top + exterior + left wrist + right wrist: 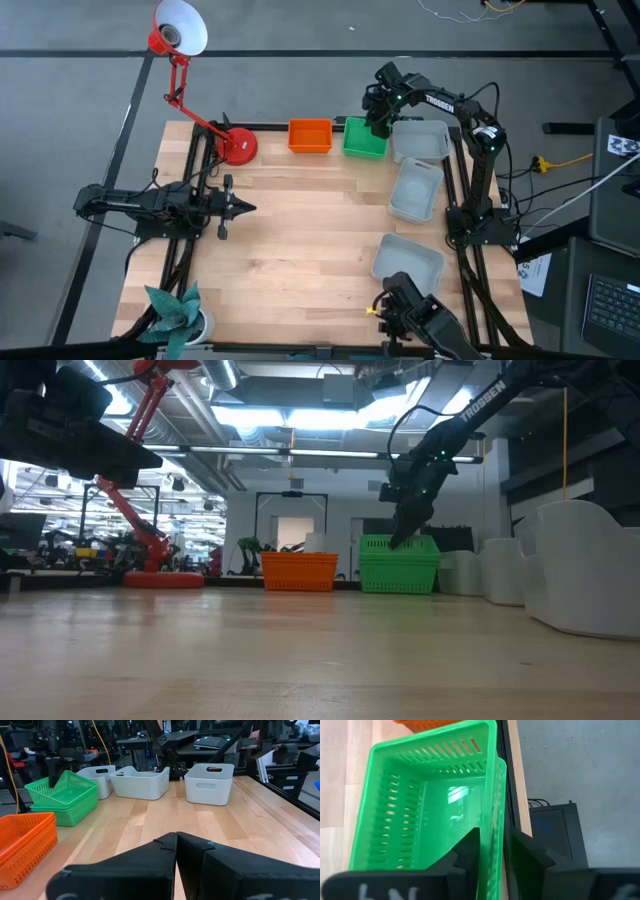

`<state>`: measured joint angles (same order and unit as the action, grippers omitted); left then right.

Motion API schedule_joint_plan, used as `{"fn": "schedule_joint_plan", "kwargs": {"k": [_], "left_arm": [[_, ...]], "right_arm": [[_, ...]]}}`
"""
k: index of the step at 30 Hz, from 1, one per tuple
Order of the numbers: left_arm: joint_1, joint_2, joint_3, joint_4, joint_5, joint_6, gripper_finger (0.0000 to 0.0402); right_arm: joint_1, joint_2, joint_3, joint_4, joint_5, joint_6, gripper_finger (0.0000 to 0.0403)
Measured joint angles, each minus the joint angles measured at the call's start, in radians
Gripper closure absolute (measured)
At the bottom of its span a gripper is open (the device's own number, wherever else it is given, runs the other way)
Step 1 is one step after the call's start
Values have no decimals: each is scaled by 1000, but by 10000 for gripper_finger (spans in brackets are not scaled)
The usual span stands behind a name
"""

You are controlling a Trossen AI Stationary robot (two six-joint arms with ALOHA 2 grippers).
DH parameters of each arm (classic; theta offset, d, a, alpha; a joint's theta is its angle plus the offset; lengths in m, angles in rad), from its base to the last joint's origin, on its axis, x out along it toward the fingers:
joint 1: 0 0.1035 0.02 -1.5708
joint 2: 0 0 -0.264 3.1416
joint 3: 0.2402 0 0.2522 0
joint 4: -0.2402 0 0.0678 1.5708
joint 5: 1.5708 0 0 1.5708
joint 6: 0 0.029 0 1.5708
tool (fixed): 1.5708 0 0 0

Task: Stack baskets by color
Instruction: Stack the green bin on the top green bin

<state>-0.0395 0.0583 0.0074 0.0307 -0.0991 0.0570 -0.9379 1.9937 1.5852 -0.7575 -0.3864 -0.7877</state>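
At the table's [300, 230] far edge, right gripper's [492, 855] spread fingers straddle the green baskets' [363, 140] rim, orange baskets [309, 136] beside.

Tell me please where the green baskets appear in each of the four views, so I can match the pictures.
High view: green baskets at the table's far edge, right of centre.
Low view: right of centre, far across the table, below the right hand.
Left wrist view: at the left side.
Right wrist view: across the left and middle of the frame.
Shared landmark: the orange baskets, directly beside the green ones.
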Motion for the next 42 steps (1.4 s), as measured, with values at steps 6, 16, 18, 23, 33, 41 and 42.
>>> {"fn": "schedule_joint_plan", "kwargs": {"k": [6, 16, 18, 23, 33, 41, 42], "left_arm": [[0, 0, 0, 0, 0, 0, 401], [0, 0, 0, 0, 0, 0, 401], [0, 0, 0, 0, 0, 0, 401], [0, 0, 0, 0, 0, 0, 401], [0, 0, 0, 0, 0, 0, 401], [0, 0, 0, 0, 0, 6, 401], [0, 0, 0, 0, 0, 6, 401]], "right_arm": [[7, -38, 0, -16, 0, -1, 295], [34, -145, 2, -64, 0, 116, 295], [52, -164, 2, -72, 4, 165, 295], [170, -177, -1, -74, 310, 232, 295], [358, -177, -209, 298, 993, 236, 295], [365, -176, -445, 687, 1134, 226, 295], [363, -176, -463, 705, 1128, 220, 295]]}}
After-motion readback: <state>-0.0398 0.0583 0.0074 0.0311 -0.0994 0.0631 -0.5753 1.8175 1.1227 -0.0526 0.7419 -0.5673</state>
